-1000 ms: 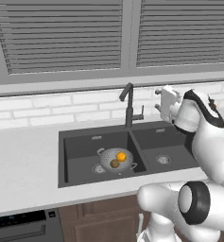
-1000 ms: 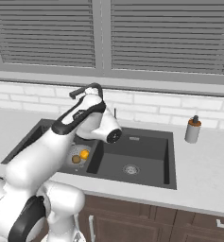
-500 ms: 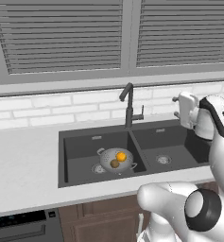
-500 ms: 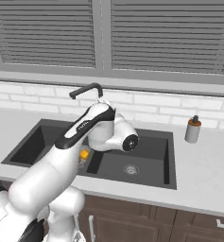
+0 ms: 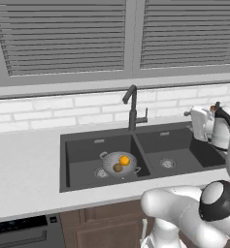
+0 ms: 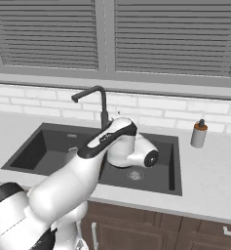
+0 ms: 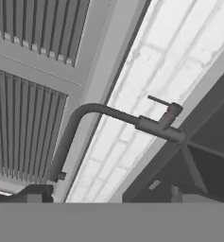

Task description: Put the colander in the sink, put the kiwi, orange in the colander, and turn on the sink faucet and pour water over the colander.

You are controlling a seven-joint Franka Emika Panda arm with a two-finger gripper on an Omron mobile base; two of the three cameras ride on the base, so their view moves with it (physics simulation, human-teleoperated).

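Silvery colander [image 5: 120, 165] sits in left basin of dark sink [image 5: 80, 150], orange [image 5: 124, 160] and kiwi [image 5: 118, 167] inside it, touching; faucet [image 5: 132, 107] upright behind the divider; pincer [image 5: 200, 124] open, over right basin, well apart from faucet; soap bottle [image 6: 199, 134] on worktop [image 6: 209, 173].

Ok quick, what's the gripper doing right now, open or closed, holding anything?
Gripper: open, holding nothing, off to the right of the sink faucet.

No legible text, label, brand, number or sign appears on any surface in the three views of the kitchen.
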